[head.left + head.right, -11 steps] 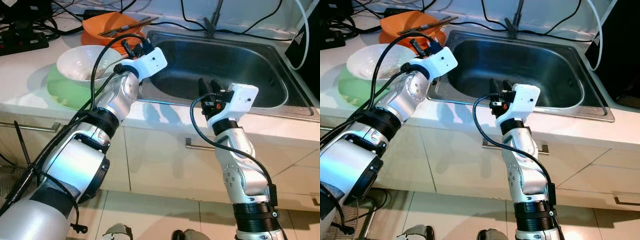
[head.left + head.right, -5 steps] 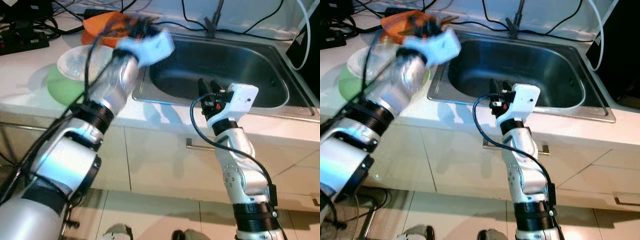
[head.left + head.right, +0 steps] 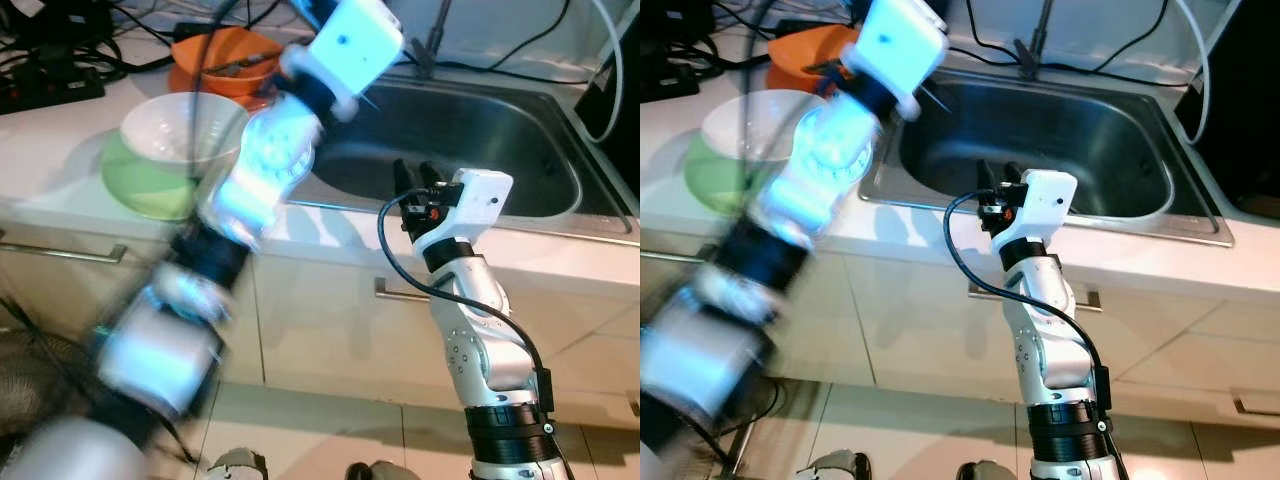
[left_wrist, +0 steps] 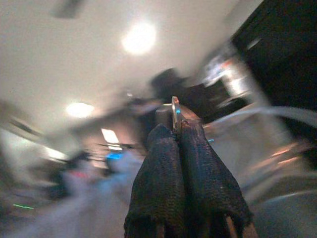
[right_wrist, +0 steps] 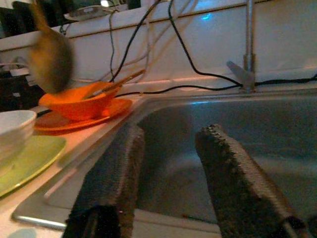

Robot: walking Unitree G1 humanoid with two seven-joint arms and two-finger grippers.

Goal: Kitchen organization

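Observation:
My left arm is raised and motion-blurred, its white wrist housing (image 3: 355, 40) above the sink's left rim. The left gripper (image 4: 177, 130) is shut on a thin utensil whose metal end (image 4: 175, 109) pokes out between the fingers. In the right wrist view a blurred brownish spoon (image 5: 49, 59) hangs above the orange bowl (image 5: 79, 101). More utensils lie across that bowl (image 3: 225, 60). A white bowl (image 3: 180, 125) sits on a green plate (image 3: 140, 185). My right gripper (image 3: 412, 175) is open and holds nothing, at the front edge of the steel sink (image 3: 500, 140).
A faucet (image 3: 430, 40) stands behind the sink, and black cables run along the back wall. A power strip (image 3: 50, 85) lies at the far left of the counter. Cabinet fronts with metal handles (image 3: 60, 252) are below the counter.
My left arm has swung up and to the right, from beside the white bowl to above the sink's left corner. The right arm has stayed put.

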